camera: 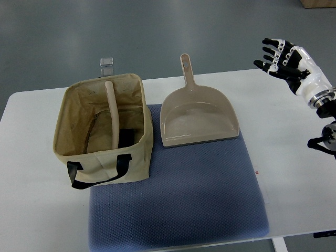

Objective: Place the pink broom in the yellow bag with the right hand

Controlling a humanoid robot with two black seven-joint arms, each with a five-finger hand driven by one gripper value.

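Raised well clear at the table's [294, 157] far right corner, the right hand [281, 58] has its fingers spread and empty, apparently because the pale pink plastic broom [111, 113] stands inside the open yellowish-beige fabric bag [105, 168], beside the matching dustpan [198, 118].

A pale pink plastic broom handle [111, 107] was stood inside the yellowish fabric bag [135, 157], which was placed left of the beige plastic dustpan [198, 119], both on a blue textured mat [189, 199].

One steep overhead view from the robot's side takes in most of the table [294, 173].
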